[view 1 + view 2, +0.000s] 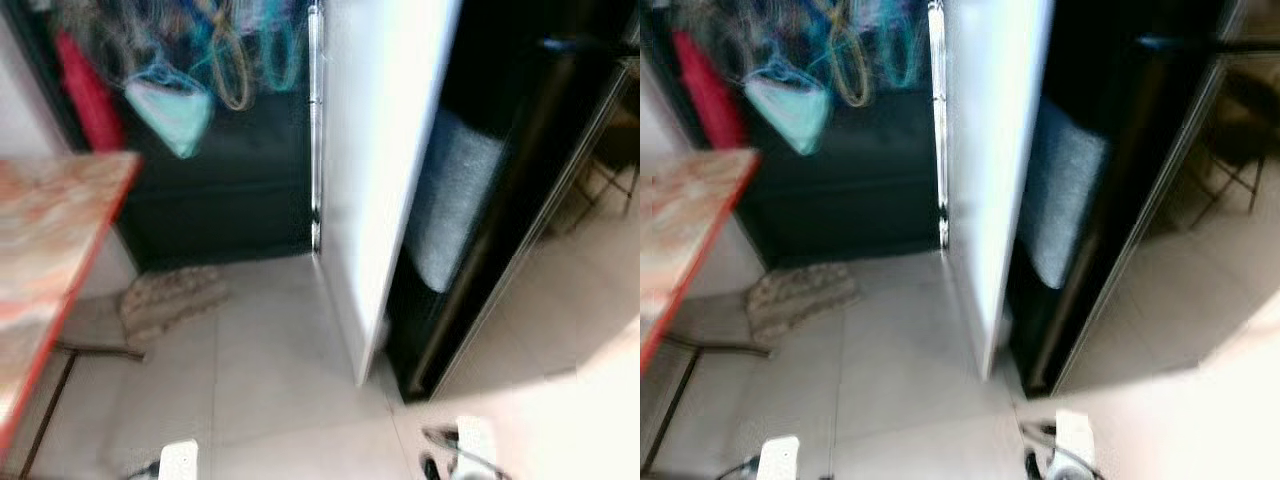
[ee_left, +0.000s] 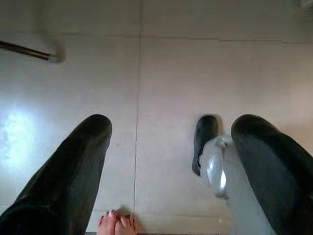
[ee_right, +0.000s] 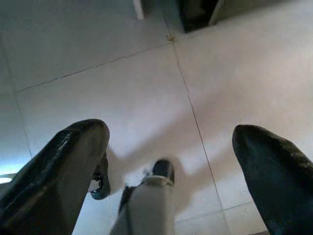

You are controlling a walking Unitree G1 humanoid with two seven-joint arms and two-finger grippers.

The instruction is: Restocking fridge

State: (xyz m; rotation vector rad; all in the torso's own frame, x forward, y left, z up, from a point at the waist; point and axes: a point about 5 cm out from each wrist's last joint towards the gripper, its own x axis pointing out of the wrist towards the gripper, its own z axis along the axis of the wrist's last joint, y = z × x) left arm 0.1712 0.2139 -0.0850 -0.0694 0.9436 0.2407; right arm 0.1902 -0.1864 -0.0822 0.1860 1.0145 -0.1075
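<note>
Both arms hang low, pointing down at the floor. The left gripper (image 2: 168, 161) has its two long black fingers (image 2: 73, 171) spread wide with nothing between them; below it lie pale, smooth square floor tiles (image 2: 195, 68) with thin grout lines, one of the robot's feet (image 2: 204, 142), dark-soled under a silver-grey shin, and a person's bare toes (image 2: 116, 224) at the 6 o'clock edge. A thin dark metal table leg (image 2: 24, 50) crosses at 10 o'clock. The right gripper (image 3: 171, 161) is likewise released, its glossy black fingers (image 3: 63, 161) held well apart over the same tiles, with the robot's other foot (image 3: 161, 171) under it.

From the head views, which are blurred, the fridge (image 1: 470, 200) stands at about 1 o'clock: a tall black cabinet with its glossy doors shut, beside a separate upright white panel. At its dark outer side, in the gap by the white panel, a grey shape can be made out; what it is or holds cannot be told. At 9 o'clock is a table (image 1: 50, 230) with a red rim and a mottled orange-cream top. A stack of beige cardboard egg trays lies on the floor near 8 o'clock. At 11 o'clock hang a pale turquoise cloth on a hanger, looped cords (image 1: 235, 60) and something red (image 1: 88, 95) against a dark panel.
</note>
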